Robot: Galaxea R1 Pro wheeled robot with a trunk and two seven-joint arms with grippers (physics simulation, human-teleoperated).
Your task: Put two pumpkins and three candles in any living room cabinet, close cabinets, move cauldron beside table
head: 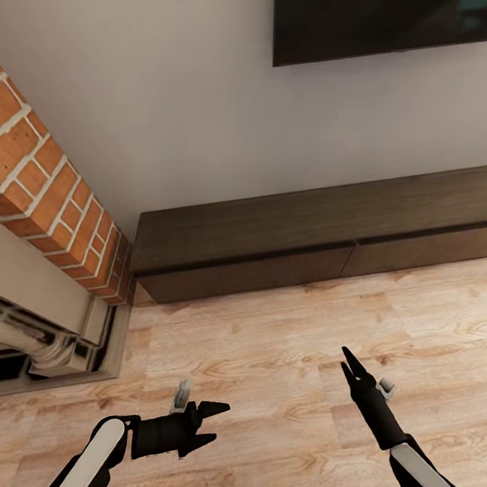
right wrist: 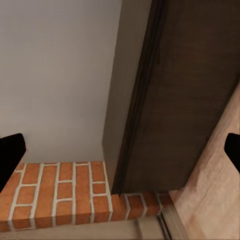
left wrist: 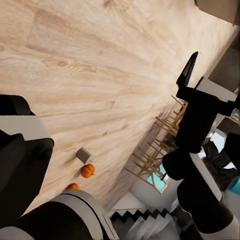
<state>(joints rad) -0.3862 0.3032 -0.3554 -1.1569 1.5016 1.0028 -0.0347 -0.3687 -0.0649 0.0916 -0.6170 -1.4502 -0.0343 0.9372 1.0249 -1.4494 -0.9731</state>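
The cabinet (head: pixel 325 227) is a long, low, dark-brown unit against the white wall, its plain front panels flush. It also shows up close in the right wrist view (right wrist: pixel 195 90). My left gripper (head: pixel 218 422) hovers open over the wood floor, well short of the cabinet, with nothing between its fingers. My right gripper (head: pixel 347 360) points toward the cabinet; its fingertips (right wrist: pixel 10 155) stand wide apart and empty. Two orange pumpkins (left wrist: pixel 88 170) (left wrist: pixel 73 186) lie far off on the floor beside a small grey block (left wrist: pixel 84 155); I cannot tell if it is a candle. The cauldron and table are out of view.
A red brick fireplace (head: pixel 31 169) with a pale stone surround juts out at the left, touching the cabinet's left end. A dark TV screen (head: pixel 382 1) hangs on the wall above the cabinet. Bare wood floor (head: pixel 283 330) lies between me and the cabinet. Wooden chairs (left wrist: pixel 160 140) stand far off.
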